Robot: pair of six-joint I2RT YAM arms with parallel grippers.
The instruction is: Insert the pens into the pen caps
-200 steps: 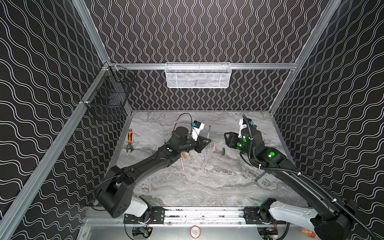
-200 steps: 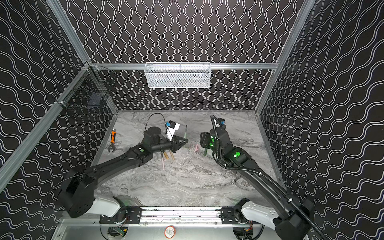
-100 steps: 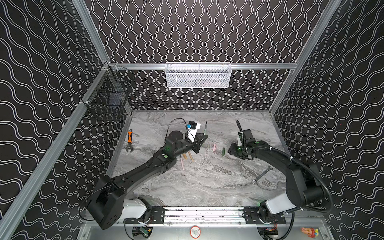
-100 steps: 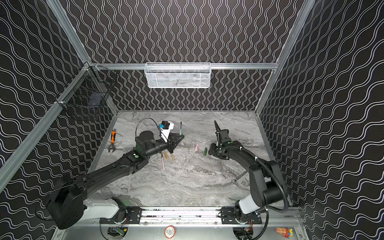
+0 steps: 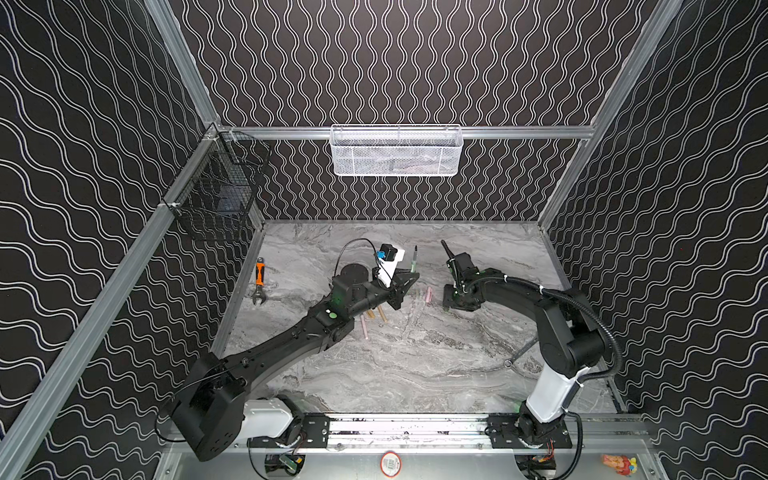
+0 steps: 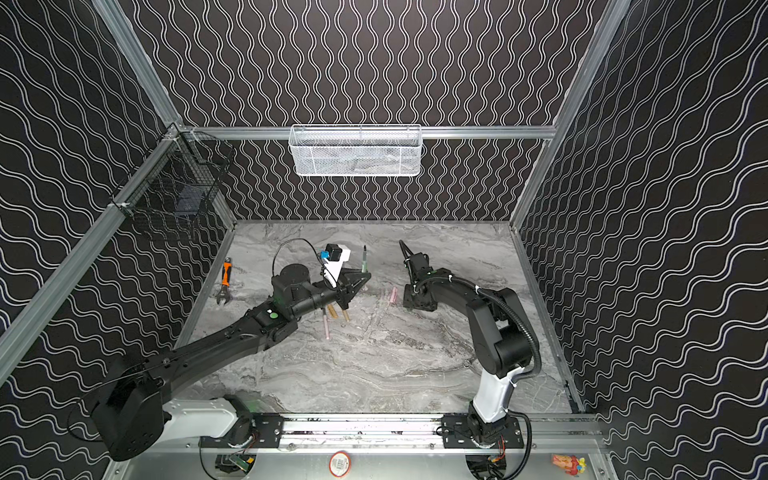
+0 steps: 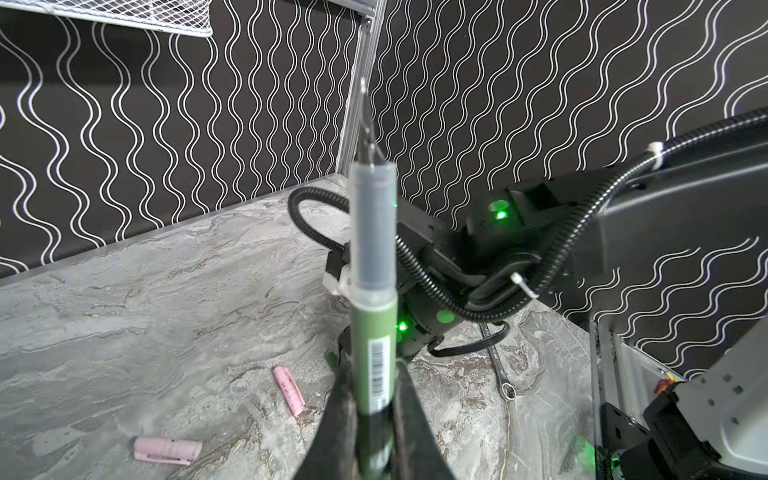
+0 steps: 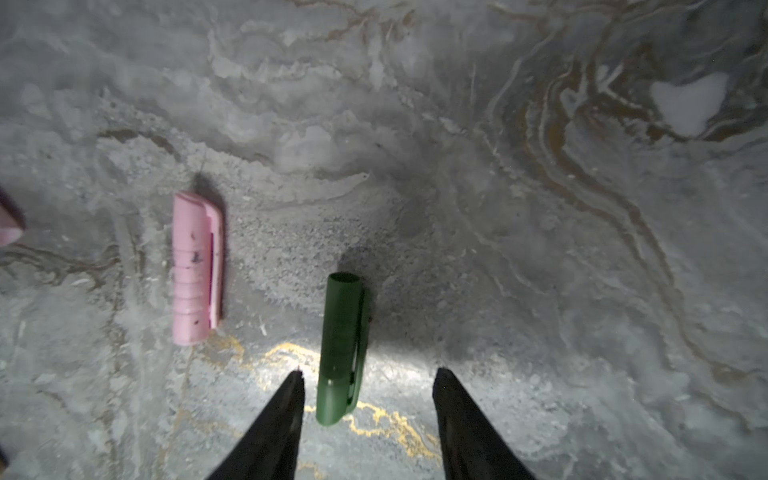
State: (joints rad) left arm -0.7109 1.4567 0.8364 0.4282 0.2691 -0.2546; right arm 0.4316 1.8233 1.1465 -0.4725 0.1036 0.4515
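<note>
My left gripper (image 7: 372, 370) is shut on the dark green pen (image 7: 372, 332), which stands upright with its thin tip up in both top views (image 5: 414, 259) (image 6: 364, 259). My right gripper (image 8: 369, 372) hangs open just above the table (image 5: 451, 301). The dark green pen cap (image 8: 343, 349) lies flat between its fingers, nearer one fingertip (image 8: 296, 380), untouched. A pale pink cap (image 8: 195, 266) lies beside it (image 5: 428, 294); a second pink cap (image 7: 168, 449) lies further off. A pink pen (image 5: 364, 326) and gold-tan pieces (image 5: 381, 314) lie partly under the left arm.
An orange-handled wrench (image 5: 259, 280) lies near the left wall. A thin metal spanner (image 5: 519, 353) lies by the right arm. A white mesh basket (image 5: 397, 151) hangs on the back wall and a black wire basket (image 5: 220, 199) on the left rail.
The right arm has folded and brought its open gripper down over the green cap. The left gripper has drawn back a little with the green pen still upright in it.
</note>
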